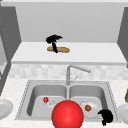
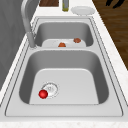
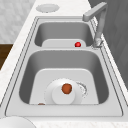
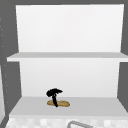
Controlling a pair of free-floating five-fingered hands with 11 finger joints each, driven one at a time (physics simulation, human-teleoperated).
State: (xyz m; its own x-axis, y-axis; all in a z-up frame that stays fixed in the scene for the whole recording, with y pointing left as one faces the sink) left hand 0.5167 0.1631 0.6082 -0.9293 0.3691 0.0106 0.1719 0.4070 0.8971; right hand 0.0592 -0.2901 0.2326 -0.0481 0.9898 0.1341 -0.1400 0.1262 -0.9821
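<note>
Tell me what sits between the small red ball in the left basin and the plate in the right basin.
Between the small red ball and the plate runs the sink's divider wall; in the front view a big red sphere overlaps that stretch.

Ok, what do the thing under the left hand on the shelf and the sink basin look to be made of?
The long loaf under the left hand looks like baked bread: matte golden-brown with a darker crust, though a render leaves that open. The sink looks like brushed stainless steel: even grey, soft sheen, rounded pressed corners. The right hand hangs at the sink's front right corner.
</note>
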